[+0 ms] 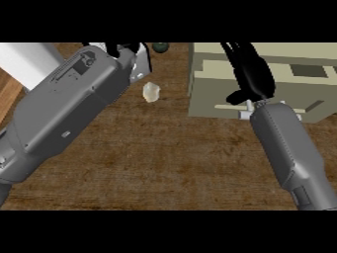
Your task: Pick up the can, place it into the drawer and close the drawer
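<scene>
Head view showed the right hand (250, 74), fingers extended and holding nothing, over the drawer unit (302, 106), nearer it than the left hand (124, 51), whose fingers I couldn't make out; no can anywhere.

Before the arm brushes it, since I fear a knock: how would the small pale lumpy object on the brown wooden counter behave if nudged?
The small pale lumpy object looks tiny beside the grey left forearm, so it is probably light and easily shoved. Its uneven shape suggests it would wobble or skid rather than roll far. Fragility cannot be judged.
</scene>
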Tool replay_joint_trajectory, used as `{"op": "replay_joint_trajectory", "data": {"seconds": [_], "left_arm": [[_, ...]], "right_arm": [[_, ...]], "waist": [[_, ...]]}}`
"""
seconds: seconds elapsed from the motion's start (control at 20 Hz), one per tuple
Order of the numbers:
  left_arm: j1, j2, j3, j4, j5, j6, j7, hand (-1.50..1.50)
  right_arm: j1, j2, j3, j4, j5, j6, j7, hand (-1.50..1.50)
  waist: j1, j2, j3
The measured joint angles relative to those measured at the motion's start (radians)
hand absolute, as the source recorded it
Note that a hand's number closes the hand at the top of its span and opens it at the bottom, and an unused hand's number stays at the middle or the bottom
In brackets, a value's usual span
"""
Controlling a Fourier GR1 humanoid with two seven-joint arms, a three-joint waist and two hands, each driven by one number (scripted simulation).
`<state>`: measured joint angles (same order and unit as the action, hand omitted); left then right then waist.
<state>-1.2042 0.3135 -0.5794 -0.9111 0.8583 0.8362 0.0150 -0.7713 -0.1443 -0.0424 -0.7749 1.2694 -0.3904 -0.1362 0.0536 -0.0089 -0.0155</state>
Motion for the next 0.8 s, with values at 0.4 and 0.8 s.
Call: {"op": "replay_joint_trajectory", "data": {"seconds": [0.4,0.8], "left_arm": [[0.036,0.047,0.014,-0.068,-0.02,-0.008,0.039,-1.5],[0.082,0.104,0.017,-0.166,-0.044,-0.013,0.079,-1.5]], "right_arm": [[-0.136,-0.017,-0.066,0.228,0.024,-0.151,0.0,-1.5],[-0.254,-0.044,-0.124,0.411,0.023,-0.251,0.002,-1.5]], "waist": [[0.011,0.013,0.004],[0.029,0.029,0.015]]}}
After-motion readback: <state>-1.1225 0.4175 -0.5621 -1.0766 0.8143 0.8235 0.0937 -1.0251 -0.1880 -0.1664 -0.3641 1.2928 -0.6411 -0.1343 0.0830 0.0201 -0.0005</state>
